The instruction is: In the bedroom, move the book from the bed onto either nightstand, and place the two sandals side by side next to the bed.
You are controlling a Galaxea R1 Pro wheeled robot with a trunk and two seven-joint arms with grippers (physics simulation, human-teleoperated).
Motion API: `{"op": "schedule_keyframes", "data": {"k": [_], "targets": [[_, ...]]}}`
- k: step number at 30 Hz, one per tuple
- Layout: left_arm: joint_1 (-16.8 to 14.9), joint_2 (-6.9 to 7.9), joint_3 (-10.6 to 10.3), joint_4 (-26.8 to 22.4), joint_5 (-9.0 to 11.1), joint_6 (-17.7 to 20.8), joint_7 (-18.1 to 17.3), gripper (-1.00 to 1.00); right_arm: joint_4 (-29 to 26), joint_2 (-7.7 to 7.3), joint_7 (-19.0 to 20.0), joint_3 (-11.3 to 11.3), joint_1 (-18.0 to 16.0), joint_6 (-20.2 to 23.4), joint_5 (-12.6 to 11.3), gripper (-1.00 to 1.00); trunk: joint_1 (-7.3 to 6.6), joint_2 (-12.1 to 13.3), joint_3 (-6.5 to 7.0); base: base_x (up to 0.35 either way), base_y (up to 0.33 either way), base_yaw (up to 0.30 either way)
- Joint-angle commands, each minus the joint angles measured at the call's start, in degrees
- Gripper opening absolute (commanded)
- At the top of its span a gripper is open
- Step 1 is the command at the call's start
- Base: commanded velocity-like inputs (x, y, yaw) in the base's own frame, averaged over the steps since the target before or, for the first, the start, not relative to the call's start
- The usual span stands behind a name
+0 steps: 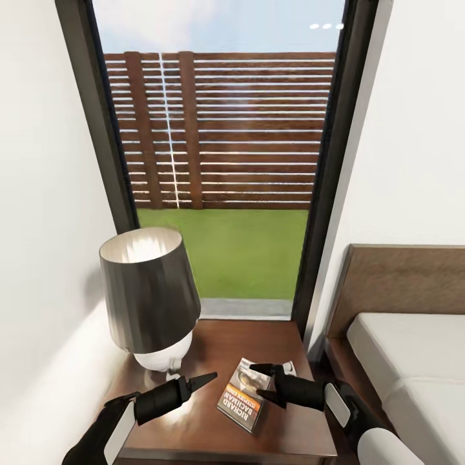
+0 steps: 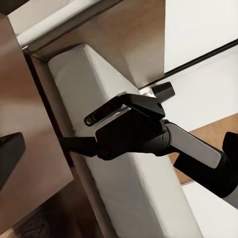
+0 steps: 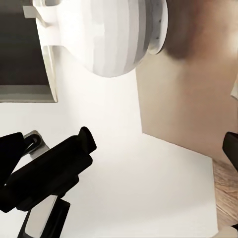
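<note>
We face a tall dark-framed window (image 1: pixel 219 161), with the pale grey bed (image 1: pixel 413 361) to our right. Below sits the dark brown wooden nightstand (image 1: pixel 258 342), a black-shaded lamp (image 1: pixel 148 290) on its tabletop. The small dark paperback book (image 1: pixel 244 395) lies flat there, long axis running away from us. Our right hand (image 1: pixel 261 383), fingers spread, straddles its far edge; our left hand (image 1: pixel 206 378), open and empty, hovers just beside it.

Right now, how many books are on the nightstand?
1. The book lies on the nightstand right of the lamp, under the right tool. Anything behind the lamp is hidden.
</note>
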Motion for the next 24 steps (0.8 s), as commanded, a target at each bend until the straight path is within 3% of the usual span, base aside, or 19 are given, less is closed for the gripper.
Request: {"op": "schedule_keyframes", "data": {"k": [1,14,24], "targets": [[-0.02,0.01,0.01,0.0,0.24,0.52,-0.08,1.0,0.02,0.03,0.19,-0.2,-0.03,0.18,0.2,1.0,-0.24,0.39,0.13,0.0,0.0,0.0],[-0.02,0.01,0.01,0.0,0.23,0.52,-0.06,1.0,0.02,0.04,0.17,-0.13,-0.03,-0.11,0.2,1.0,-3.09,5.61,2.46,0.0,0.0,0.0],[-0.02,0.01,0.01,0.0,0.24,0.52,-0.06,1.0,-0.14,0.07,0.11,-0.02,-0.03,-0.22,0.2,1.0,-3.09,5.61,2.46,0.0,0.0,0.0]]}}
